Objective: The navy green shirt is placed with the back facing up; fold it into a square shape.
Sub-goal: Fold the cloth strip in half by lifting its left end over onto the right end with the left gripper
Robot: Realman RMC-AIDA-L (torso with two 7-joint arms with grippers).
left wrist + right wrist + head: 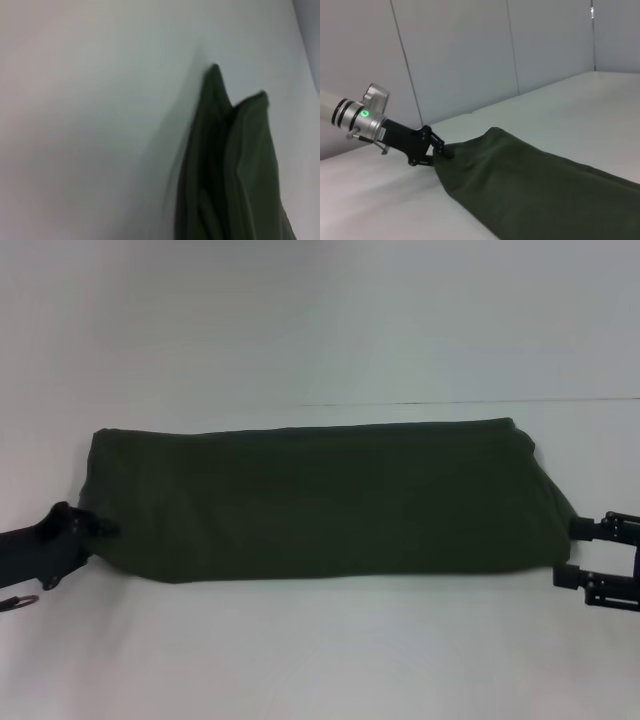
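Gripping the shirt (pixel 320 502) at its left end, my left claw (pixel 98 528) is still closing on the cloth near the front corner; the right wrist view shows those fingers closing on the bunched edge (pixel 444 150), with the fabric drawn to a point there. The shirt itself lies across the white table (pixel 320 660) as a long dark band, already folded lengthwise, its plain side up and its far edge running close to the table's back line. From my left wrist, I see only doubled layers of green standing up in two peaks (pixel 235 160), so several thicknesses meet at that end.

At the right end, my right claw (pixel 572 552) is by the shirt's corner with its two fingers spread, one above the other in the head view, and nothing between them. I cannot tell whether it touches the hem or is clear of it, nor how high above the table it is.

My worry is the uneven hold. If I lift or swing the left end over while the right end is free, the band could drag, twist or slide on the table, and the fold would land crooked rather than square. My left pinch may also catch only some layers, so the lower ones could slip out and sag.
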